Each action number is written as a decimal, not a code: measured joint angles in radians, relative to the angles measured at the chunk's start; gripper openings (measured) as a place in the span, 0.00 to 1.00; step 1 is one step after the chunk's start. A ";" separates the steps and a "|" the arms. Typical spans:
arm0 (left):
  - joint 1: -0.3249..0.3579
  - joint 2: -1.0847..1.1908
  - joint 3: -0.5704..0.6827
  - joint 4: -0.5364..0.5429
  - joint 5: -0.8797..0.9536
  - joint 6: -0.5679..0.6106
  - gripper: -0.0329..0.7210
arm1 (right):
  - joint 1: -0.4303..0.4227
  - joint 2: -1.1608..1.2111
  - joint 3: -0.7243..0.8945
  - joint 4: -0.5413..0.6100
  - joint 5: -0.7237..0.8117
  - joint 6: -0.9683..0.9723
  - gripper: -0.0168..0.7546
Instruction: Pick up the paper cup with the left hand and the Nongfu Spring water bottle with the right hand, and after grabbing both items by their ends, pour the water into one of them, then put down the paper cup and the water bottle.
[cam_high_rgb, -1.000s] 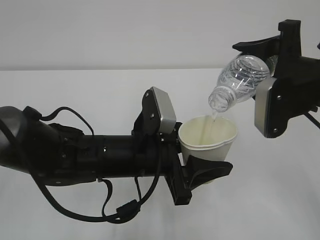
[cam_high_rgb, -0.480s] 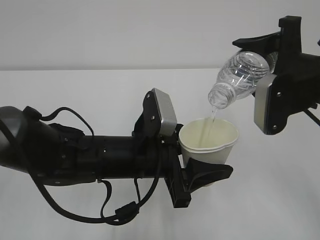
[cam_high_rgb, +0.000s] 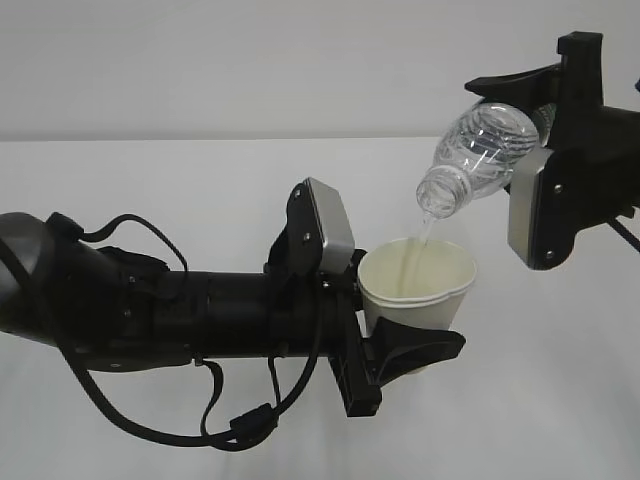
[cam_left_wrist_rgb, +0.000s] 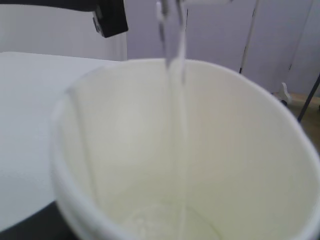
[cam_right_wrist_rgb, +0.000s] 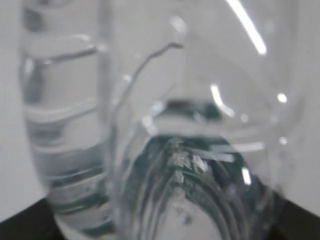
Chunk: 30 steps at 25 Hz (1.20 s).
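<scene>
Your right hand (cam_high_rgb: 520, 105) has lifted the clear ribbed bottle (cam_high_rgb: 478, 160) slightly above the cream paper cup (cam_high_rgb: 415, 288) clamped in your left hand's fingers (cam_high_rgb: 420, 348), both grips firm, and the thin water stream (cam_high_rgb: 427, 232) keeps pouring.

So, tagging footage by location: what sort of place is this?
Probably a lab or office test bench: a bare white table, a plain pale wall, and two robot arms handling a paper cup.

The white table (cam_high_rgb: 560, 400) is lying bare to the right of and below the paper cup (cam_high_rgb: 415, 280), leaving open passage there; the left hand (cam_high_rgb: 405, 345) and its long black arm are occupying the lower-left area, blocking approach to the cup from that side; the tilted Nongfu Spring water bottle (cam_high_rgb: 475, 160) and the right hand (cam_high_rgb: 550, 130) are crowding the space directly above the cup's rim; a thin stream of water (cam_high_rgb: 427, 232) is bridging that narrow gap.
</scene>
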 joint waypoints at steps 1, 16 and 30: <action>0.000 0.000 0.000 0.000 0.002 0.000 0.61 | 0.000 0.000 0.000 0.000 0.000 0.000 0.66; 0.000 0.000 0.000 0.000 0.012 0.000 0.61 | 0.000 0.000 0.000 0.000 0.000 0.000 0.66; 0.000 0.000 0.000 0.001 0.014 0.000 0.61 | 0.000 0.000 0.000 0.000 0.000 0.000 0.66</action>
